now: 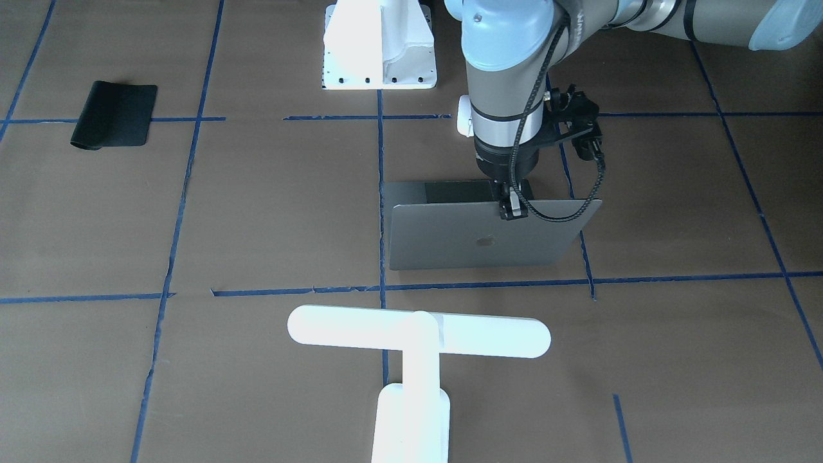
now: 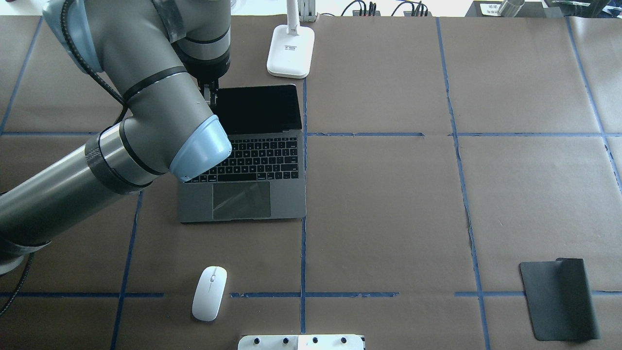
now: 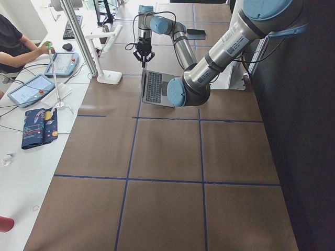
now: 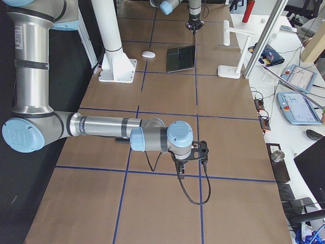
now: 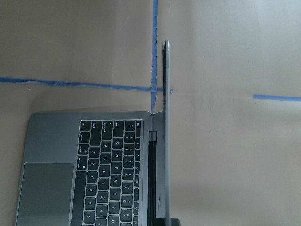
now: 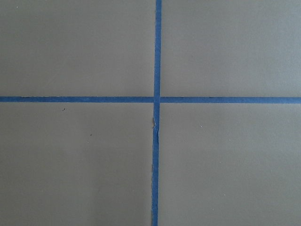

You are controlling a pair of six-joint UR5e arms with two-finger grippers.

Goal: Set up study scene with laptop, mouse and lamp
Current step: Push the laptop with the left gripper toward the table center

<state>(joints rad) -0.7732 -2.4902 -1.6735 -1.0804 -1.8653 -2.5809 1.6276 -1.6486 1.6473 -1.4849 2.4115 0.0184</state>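
The grey laptop (image 2: 252, 194) stands open left of the table's centre, its lid (image 1: 482, 238) upright and its screen dark. My left gripper (image 1: 512, 209) comes straight down on the lid's top edge and is shut on it; it also shows in the overhead view (image 2: 212, 95). The left wrist view shows the lid edge-on (image 5: 165, 132) beside the keys. The white mouse (image 2: 209, 293) lies near the robot's side, apart from the laptop. The white T-shaped lamp (image 1: 418, 334) stands just beyond the laptop. My right gripper (image 4: 179, 170) hangs over bare table far to the right; I cannot tell if it is open.
A black mouse pad (image 2: 559, 299) lies at the near right, one corner curled. The white pedestal (image 1: 379, 45) with bolt holes stands at the robot's edge. Blue tape lines grid the brown table. Operators' desks with tablets lie beyond the lamp side.
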